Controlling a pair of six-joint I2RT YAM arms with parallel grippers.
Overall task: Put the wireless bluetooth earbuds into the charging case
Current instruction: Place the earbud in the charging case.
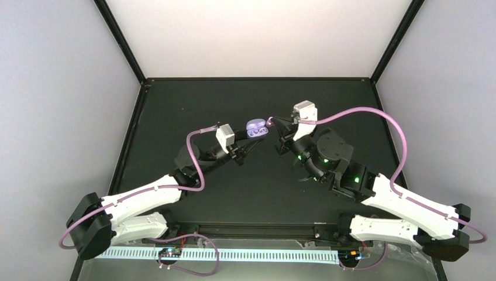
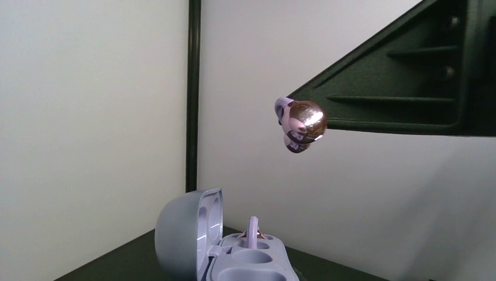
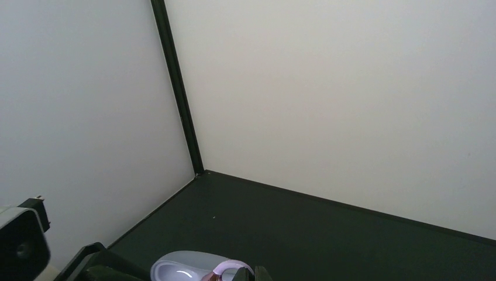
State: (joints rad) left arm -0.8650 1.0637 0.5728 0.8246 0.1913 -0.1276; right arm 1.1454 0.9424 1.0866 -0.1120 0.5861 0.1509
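The lilac charging case (image 1: 256,127) is held up above the black table with its lid (image 2: 186,234) standing open. My left gripper (image 1: 250,139) is shut on it from below; the left wrist view shows none of its fingers. One purple-pink earbud (image 2: 253,233) sits in a far pocket of the case (image 2: 234,260). My right gripper (image 1: 272,122) is shut on a second shiny pink earbud (image 2: 303,122), which hangs above and to the right of the case. In the right wrist view that earbud (image 3: 229,269) shows at the fingertips (image 3: 260,275), just over the lid (image 3: 181,264).
The black table (image 1: 193,105) is walled by white panels with black corner posts (image 2: 193,93). Purple cables (image 1: 374,114) loop over both arms. The two arm bases stand at the near edge.
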